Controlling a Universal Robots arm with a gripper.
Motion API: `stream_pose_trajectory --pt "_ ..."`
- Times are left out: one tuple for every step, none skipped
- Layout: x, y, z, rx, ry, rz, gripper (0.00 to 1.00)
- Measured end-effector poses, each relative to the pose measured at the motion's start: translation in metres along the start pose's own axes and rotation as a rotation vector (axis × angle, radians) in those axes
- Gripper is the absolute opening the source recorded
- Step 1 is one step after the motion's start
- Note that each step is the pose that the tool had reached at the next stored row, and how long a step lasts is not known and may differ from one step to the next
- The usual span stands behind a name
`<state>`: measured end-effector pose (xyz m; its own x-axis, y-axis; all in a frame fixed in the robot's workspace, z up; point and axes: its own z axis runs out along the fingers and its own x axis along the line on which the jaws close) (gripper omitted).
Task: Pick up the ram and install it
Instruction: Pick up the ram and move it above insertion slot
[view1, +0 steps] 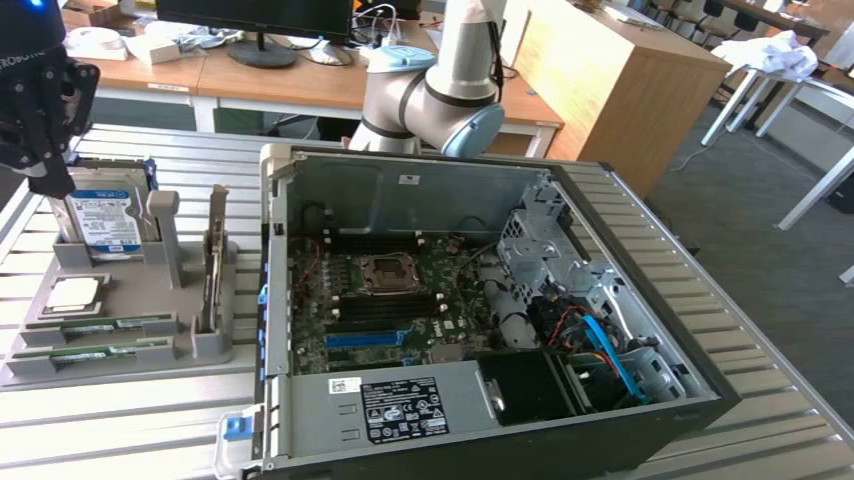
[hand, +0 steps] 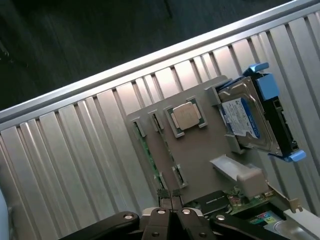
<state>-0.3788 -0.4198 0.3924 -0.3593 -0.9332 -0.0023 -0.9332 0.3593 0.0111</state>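
A ribbed aluminium counter (view1: 107, 430) stands in an office, with wooden desks and a monitor behind it. The arm (view1: 434, 95) rises from beyond an open computer case (view1: 414, 185).

The dark end effector (view1: 51, 180) hangs at the exterior view's left, above the far part of a grey tray (view1: 80, 378). In the wrist view the end effector (hand: 171, 197) has its two fingers pressed flat together, with nothing between them.

The ram (view1: 94, 352) stands on its long edge in a slot along the tray's near edge. It is lower than the fingertips and closer to the exterior camera. It is a thin green board, long and narrow, and its long axis runs across the exterior view from left to right. In the wrist view the ram (hand: 146, 150) stretches lengthwise away from the fingertips, along the tray's outer edge, with one end close under them. A second stick (view1: 114, 322) like it lies parallel, just beside it.

Next inward sits a square processor chip (view1: 74, 293) with a dull metal lid. Behind that a silver hard drive (view1: 104, 220) with a blue label stands propped on edge. A card (view1: 214, 270) stands upright at the tray's side nearest the case.

The case is pale sheet metal. It lies on its side with the panel off, showing the green motherboard (view1: 387, 300) inside. Neither stick has been lifted from the tray.
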Motion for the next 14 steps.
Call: stream_pose_trajectory --pt "0.0000 0.0000 0.0000 0.0002 0.0005 -0.015 0.10" --pt "0.0000 0.0000 0.0000 0.0003 0.0012 -0.030 0.10" --pt "0.0000 0.0000 0.0000 0.0005 0.0020 -0.045 0.10" --pt "0.0000 0.0000 0.0000 0.0007 0.0027 -0.062 0.10" --pt "0.0000 0.0000 0.0001 0.0009 0.0035 -0.077 0.10" --pt "0.0000 0.0001 0.0001 0.0011 0.0044 -0.093 0.10" --pt "0.0000 0.0001 0.0001 0.0014 0.0055 -0.108 0.10" --pt "0.0000 0.0002 0.0001 0.0017 0.0067 -0.123 0.10" --pt "0.0000 0.0003 0.0001 0.0022 0.0081 -0.138 0.10" --pt "0.0001 0.0003 0.0001 0.0026 0.0097 -0.154 0.10" --pt "0.0001 0.0004 0.0001 0.0031 0.0113 -0.171 0.10" --pt "0.0001 0.0004 0.0002 0.0036 0.0129 -0.186 0.10" --pt "0.0002 0.0005 0.0002 0.0040 0.0145 -0.202 0.10" --pt "0.0002 0.0005 0.0002 0.0044 0.0159 -0.217 0.10"
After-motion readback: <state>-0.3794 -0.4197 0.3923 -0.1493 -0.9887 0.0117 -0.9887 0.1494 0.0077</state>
